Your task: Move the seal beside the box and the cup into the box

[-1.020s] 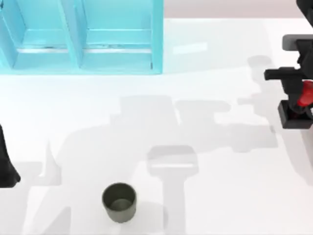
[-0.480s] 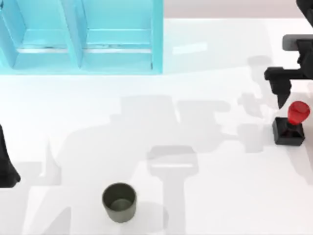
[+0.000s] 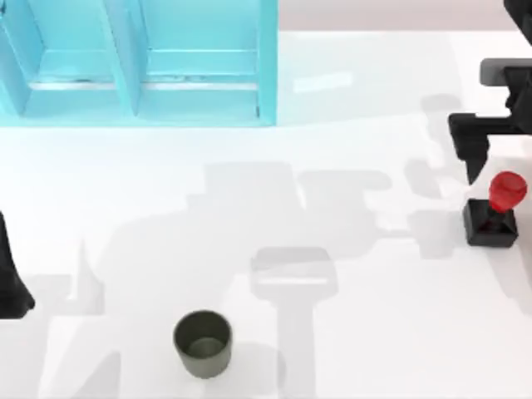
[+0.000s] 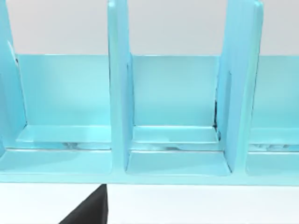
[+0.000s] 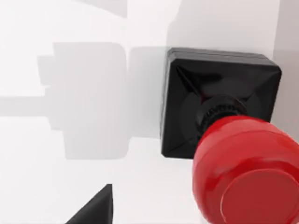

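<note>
The seal (image 3: 492, 214), a black square block with a red knob, stands upright on the white table at the far right, well away from the box. It fills much of the right wrist view (image 5: 219, 116), free of any grip. My right gripper (image 3: 502, 158) hovers just behind it, open, with one dark finger (image 3: 475, 156) showing. The dark olive cup (image 3: 202, 342) stands upright near the table's front edge, left of centre. The turquoise box (image 3: 199, 108) with upright dividers sits at the back left. My left gripper (image 3: 10, 283) is parked at the left edge.
The left wrist view looks straight into the box's open compartments (image 4: 173, 140), split by tall dividers (image 4: 119, 93). Bare white table (image 3: 357, 274) lies between the cup, the seal and the box.
One second ago the right gripper was around the seal. It has let go and drawn back toward the far side, and the seal now stands alone. Cup and left arm unchanged.
</note>
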Controlling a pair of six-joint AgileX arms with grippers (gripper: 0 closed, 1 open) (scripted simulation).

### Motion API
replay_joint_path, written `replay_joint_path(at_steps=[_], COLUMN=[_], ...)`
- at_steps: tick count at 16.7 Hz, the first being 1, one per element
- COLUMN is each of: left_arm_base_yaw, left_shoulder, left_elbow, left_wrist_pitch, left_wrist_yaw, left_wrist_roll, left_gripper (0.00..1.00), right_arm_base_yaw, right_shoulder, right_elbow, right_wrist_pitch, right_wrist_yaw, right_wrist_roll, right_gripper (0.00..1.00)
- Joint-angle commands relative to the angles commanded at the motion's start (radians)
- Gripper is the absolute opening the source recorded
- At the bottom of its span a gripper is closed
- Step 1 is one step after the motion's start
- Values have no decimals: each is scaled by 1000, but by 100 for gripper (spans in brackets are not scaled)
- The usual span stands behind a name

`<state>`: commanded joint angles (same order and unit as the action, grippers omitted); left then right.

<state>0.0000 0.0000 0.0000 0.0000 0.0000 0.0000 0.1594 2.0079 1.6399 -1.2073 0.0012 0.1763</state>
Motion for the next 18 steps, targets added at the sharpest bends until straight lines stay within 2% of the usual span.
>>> replay_joint_path(at_steps=[3,10,18], left_arm_base_yaw=[0,0,0], left_shoulder=[0,0,0], left_elbow=[0,0,0], left_wrist_pitch=[0,0,0], left_wrist_yaw=[0,0,0], left_wrist_roll=[0,0,0], left_gripper=[100,100,100], right_arm_base_yaw=[2,-4,11], right_shoulder=[11,33,31], right_elbow=[72,415,441], right_wrist_pitch=[-70,-383,-406], right_wrist_yaw=[0,1,1], right_wrist_roll=[-2,-3,9], right_gripper=[100,100,100])
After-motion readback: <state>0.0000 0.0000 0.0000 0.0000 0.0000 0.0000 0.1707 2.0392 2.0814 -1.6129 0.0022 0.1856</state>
